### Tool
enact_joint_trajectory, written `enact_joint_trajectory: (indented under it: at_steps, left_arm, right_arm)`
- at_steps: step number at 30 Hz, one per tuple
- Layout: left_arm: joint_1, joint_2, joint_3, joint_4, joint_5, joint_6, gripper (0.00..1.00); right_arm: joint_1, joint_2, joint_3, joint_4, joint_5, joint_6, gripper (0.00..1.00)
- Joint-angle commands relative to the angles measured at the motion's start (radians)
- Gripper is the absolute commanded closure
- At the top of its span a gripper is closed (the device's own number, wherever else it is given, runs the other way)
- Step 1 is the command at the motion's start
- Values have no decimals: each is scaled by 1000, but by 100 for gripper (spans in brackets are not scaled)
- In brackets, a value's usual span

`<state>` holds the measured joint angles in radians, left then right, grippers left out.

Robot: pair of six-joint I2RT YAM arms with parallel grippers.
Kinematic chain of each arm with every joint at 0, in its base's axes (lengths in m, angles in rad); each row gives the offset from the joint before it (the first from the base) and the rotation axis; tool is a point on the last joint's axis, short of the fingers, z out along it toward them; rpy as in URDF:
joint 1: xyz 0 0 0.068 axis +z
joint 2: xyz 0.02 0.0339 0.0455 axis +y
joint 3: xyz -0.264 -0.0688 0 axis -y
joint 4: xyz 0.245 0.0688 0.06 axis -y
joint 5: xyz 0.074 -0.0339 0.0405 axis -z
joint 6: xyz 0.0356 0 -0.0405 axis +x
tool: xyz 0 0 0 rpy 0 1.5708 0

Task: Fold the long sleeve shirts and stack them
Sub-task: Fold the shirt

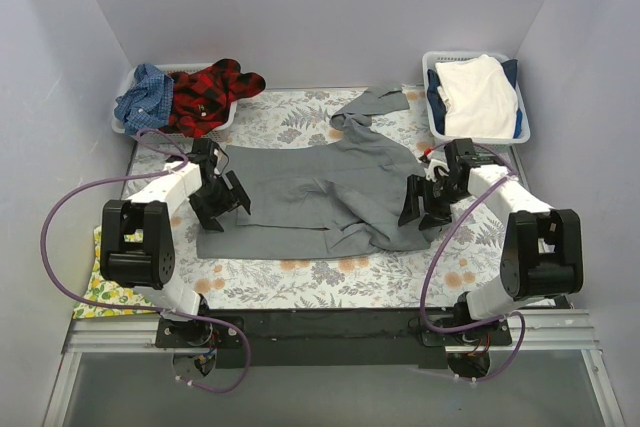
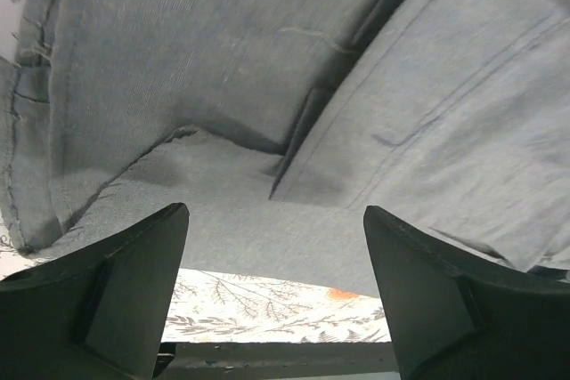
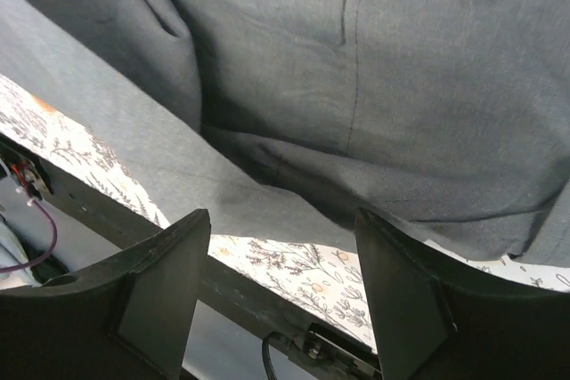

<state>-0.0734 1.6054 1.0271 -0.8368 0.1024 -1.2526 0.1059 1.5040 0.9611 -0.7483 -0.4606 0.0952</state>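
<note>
The grey shirt (image 1: pixel 320 192) lies spread on the fern-print table cover (image 1: pixel 330 277), its right side folded over and one sleeve (image 1: pixel 372 104) trailing to the back. My left gripper (image 1: pixel 222 209) is open at its left edge; the left wrist view shows grey cloth (image 2: pixel 267 86) beyond the spread fingers (image 2: pixel 125 291), nothing between them. My right gripper (image 1: pixel 422 209) is open at the shirt's right edge, with grey folds (image 3: pixel 356 86) ahead of its empty fingers (image 3: pixel 151 300). A red-black plaid shirt (image 1: pixel 212 92) and a blue checked shirt (image 1: pixel 143 95) lie in the back-left basket.
A white basket (image 1: pixel 478 99) at the back right holds white and dark blue cloth. A yellow lemon-print cloth (image 1: pixel 105 292) hangs at the left table edge. Purple cables loop from both arms. Grey walls enclose the table on three sides.
</note>
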Motion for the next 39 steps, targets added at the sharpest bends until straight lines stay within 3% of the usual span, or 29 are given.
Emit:
enact_joint_trajectory:
  at_steps: [1,6,11,14,18,19,30,39]
  left_arm:
    - [3,-56,-41,11,33,7,20]
    - [4,-53,-56,19,54,4,20]
    - [3,-56,-70,21,53,-4,20]
    - [3,-49,-100,33,53,-21,20]
    - [1,-24,-139,48,48,-41,20]
    - [1,-21,-147,50,42,-44,20]
    - [1,4,-167,30,-49,-39,21]
    - [-2,16,-153,18,-66,-33,20]
  right_arm:
    - [-2,19,-34,35,-18,-28,26]
    - [0,24,-81,82,-33,-26,24]
    - [0,-1,-94,86,-49,-17,33]
    - [0,-16,-102,75,-56,-2,51]
    - [-2,-44,-119,56,-61,15,83]
    - [0,-45,-117,44,-56,15,98]
    - [-17,-116,82,-149,89,18,99]
    - [-63,-154,151,-79,238,87,99]
